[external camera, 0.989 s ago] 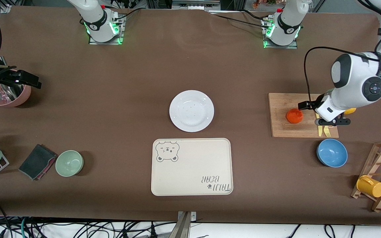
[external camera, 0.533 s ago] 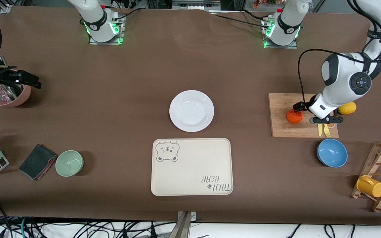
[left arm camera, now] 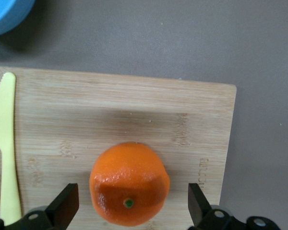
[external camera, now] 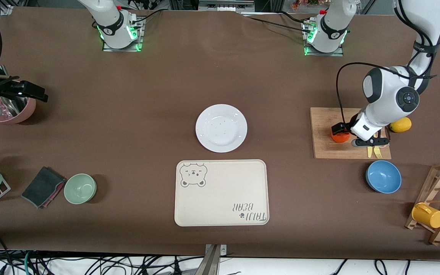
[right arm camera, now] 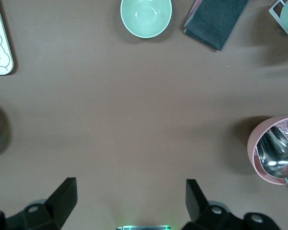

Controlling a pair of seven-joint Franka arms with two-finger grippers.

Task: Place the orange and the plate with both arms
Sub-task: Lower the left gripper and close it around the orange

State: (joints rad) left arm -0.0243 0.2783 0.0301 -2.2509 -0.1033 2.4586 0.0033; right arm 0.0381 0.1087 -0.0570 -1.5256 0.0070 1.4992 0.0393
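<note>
Left gripper (left arm camera: 129,213) is hovering spread wide around the orange (left arm camera: 129,183) on the board (left arm camera: 182,120); right gripper (right arm camera: 129,203) is waiting, fingers apart.

High front camera faces the robots; both wrist cameras look straight down.

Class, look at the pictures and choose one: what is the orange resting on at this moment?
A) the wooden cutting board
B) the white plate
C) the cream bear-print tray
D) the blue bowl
A: the orange sits on the wooden cutting board, between the open fingers of the left gripper, while the plate lies bare mid-table.
</note>
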